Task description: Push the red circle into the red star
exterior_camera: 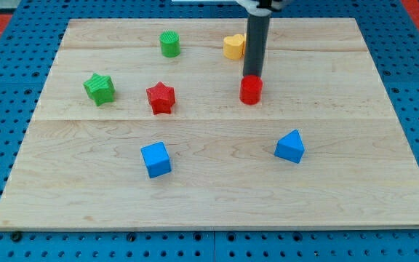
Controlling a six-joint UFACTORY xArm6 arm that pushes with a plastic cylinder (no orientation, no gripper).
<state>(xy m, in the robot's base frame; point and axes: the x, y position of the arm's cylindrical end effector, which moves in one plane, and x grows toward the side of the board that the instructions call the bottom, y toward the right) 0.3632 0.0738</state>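
Observation:
The red circle (250,91) is a small red cylinder right of the board's middle. The red star (161,97) lies to its left, well apart from it. My tip (252,76) is the lower end of the dark rod coming down from the view's top; it stands right at the top edge of the red circle, touching it or nearly so, on its far side.
A yellow block (233,46) sits just left of the rod, partly behind it. A green cylinder (169,44) is at the top, a green star (99,88) at the left. A blue cube (156,159) and a blue triangular block (290,146) lie lower down. The wooden board (217,204) sits on a blue pegboard.

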